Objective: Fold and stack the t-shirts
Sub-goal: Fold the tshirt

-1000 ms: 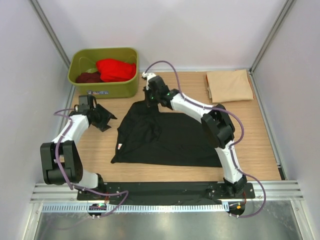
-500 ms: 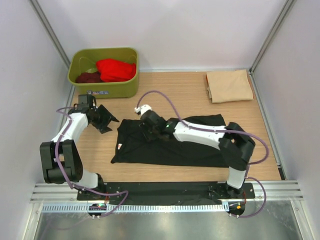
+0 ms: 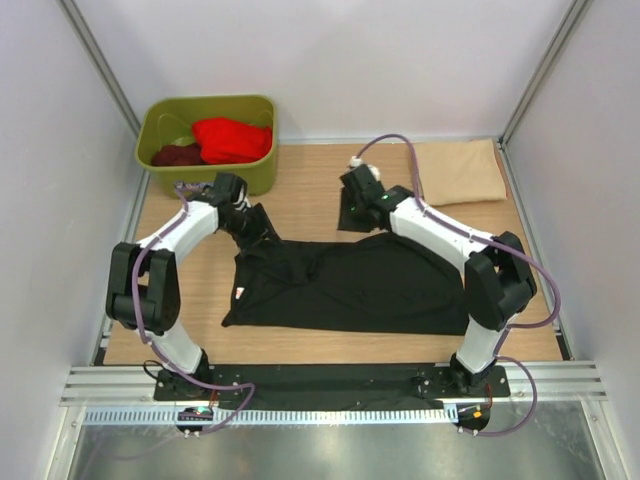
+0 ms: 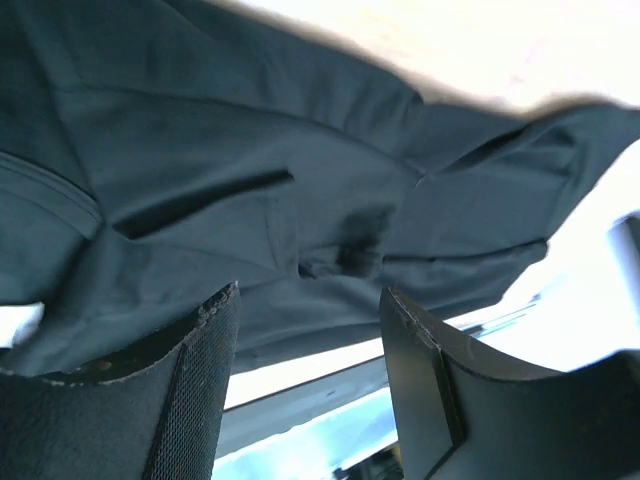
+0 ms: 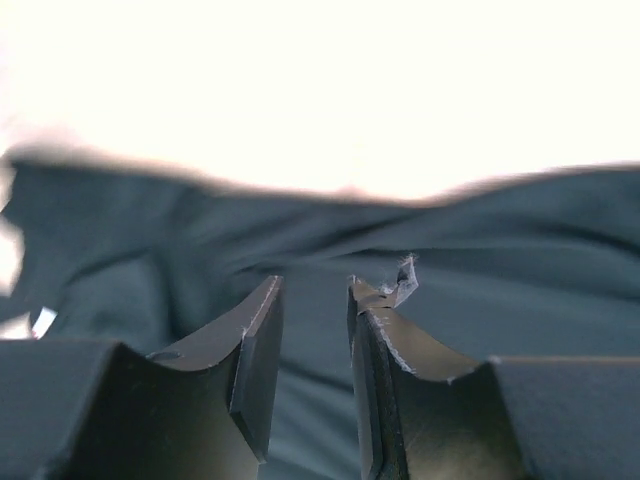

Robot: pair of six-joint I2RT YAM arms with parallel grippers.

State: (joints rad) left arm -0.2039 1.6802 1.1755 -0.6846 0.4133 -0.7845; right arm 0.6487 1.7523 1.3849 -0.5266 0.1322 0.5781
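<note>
Inside green tub (image 3: 215,181), red shirt (image 3: 232,140), maroon shirt (image 3: 176,155); left hand (image 4: 308,292) spread, right hand (image 5: 313,282) slightly parted.

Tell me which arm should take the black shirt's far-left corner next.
Left. The left gripper is open right at that corner of the black shirt, cloth filling its wrist view. The right gripper sits farther along, near the middle of the far edge.

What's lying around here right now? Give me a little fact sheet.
Black shirt: spread rumpled on the table
Beige shirt: folded, far right corner
Tub: far left, holds red shirt and maroon shirt
Left gripper: open, at the black shirt's far left corner
Right gripper: slightly open, empty, at the black shirt's far edge
</note>
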